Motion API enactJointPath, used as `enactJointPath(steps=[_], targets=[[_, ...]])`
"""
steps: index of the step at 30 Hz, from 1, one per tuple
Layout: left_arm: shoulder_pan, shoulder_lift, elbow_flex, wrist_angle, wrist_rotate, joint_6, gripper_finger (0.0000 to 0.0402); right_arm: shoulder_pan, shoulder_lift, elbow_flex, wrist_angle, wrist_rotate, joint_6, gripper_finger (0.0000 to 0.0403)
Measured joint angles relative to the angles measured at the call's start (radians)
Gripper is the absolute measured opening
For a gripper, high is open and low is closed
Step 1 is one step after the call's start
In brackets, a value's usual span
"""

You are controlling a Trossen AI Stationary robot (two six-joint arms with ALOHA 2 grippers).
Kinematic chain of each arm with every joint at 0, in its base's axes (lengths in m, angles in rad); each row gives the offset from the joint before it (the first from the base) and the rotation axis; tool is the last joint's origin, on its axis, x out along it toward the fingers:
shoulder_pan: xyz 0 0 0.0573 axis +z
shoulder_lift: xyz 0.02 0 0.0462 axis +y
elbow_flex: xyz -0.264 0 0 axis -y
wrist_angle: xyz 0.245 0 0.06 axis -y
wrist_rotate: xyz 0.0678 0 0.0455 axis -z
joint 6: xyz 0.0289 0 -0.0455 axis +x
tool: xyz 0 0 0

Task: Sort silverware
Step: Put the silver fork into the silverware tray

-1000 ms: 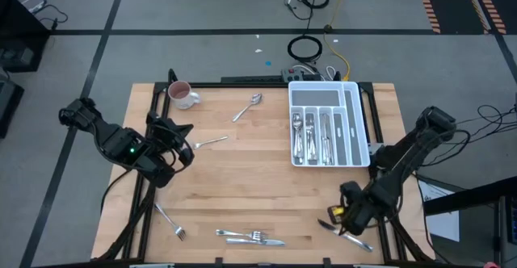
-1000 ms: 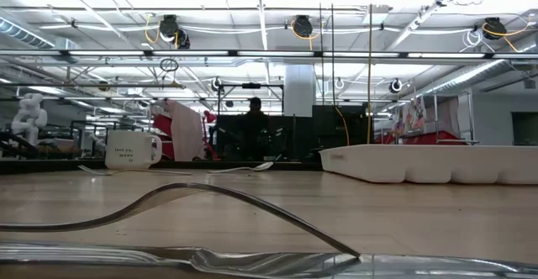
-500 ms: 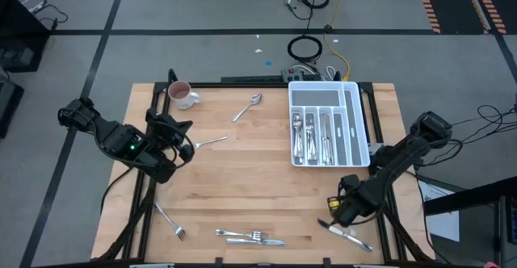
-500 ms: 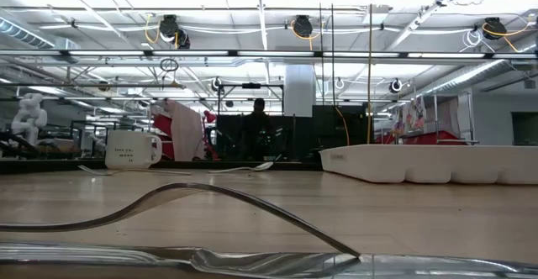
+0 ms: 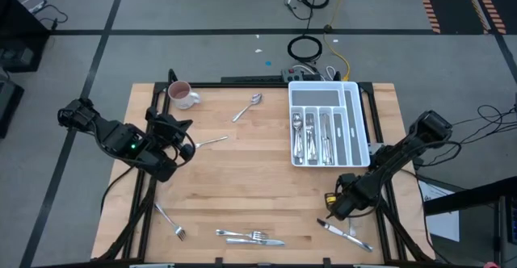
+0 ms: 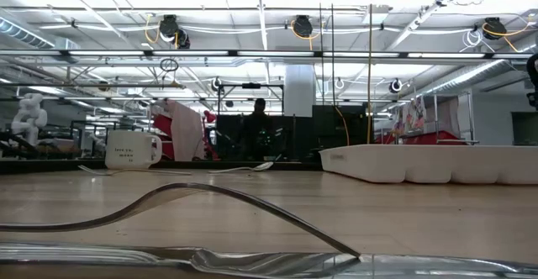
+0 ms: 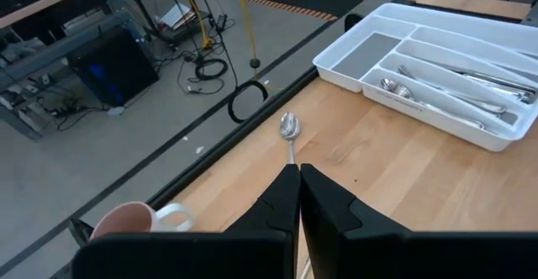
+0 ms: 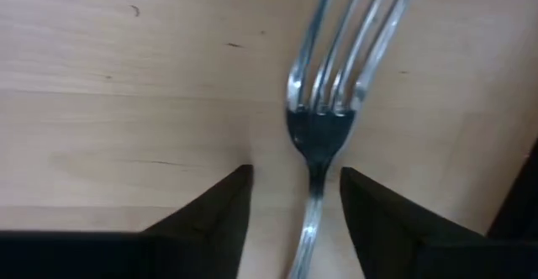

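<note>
Overhead first: the right gripper is low over the table's front right corner, with a fork lying on the wood just under it. Left gripper waits at the table's left side, a piece of silverware just off its tip. A spoon lies farther back, between the mug and the white tray, which already holds several pieces. More forks lie along the front edge: one at front left, a small pile at front centre.

Low view: a curved fork fills the foreground; the mug and tray stand behind. A person shows in the room beyond. Neither gripper is clear from this angle.

Left wrist view: the fingers are pressed together, holding nothing. Ahead of them lie the spoon and the tray; the mug is off to one side.

Right wrist view: the fingers are spread apart, one on each side of the fork, whose neck runs through the gap between them. Not gripped; it lies flat on the wood.
</note>
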Motion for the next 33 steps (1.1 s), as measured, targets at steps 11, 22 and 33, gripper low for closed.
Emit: enactJointPath(steps=[11, 22, 33], targets=[[0.034, -0.001, 0.0, -0.003, 0.0, 0.007, 0.0018, -0.002, -0.002, -0.042, 0.077, -0.011, -0.009, 0.0011], [0.052, -0.001, 0.0, -0.003, 0.0, 0.009, 0.0018, -0.029, -0.018, -0.014, 0.053, -0.002, -0.016, 0.0001], [0.051, -0.001, 0.0, -0.002, 0.0, 0.007, 0.0018, -0.034, -0.039, 0.241, -0.187, 0.056, -0.016, 0.0]])
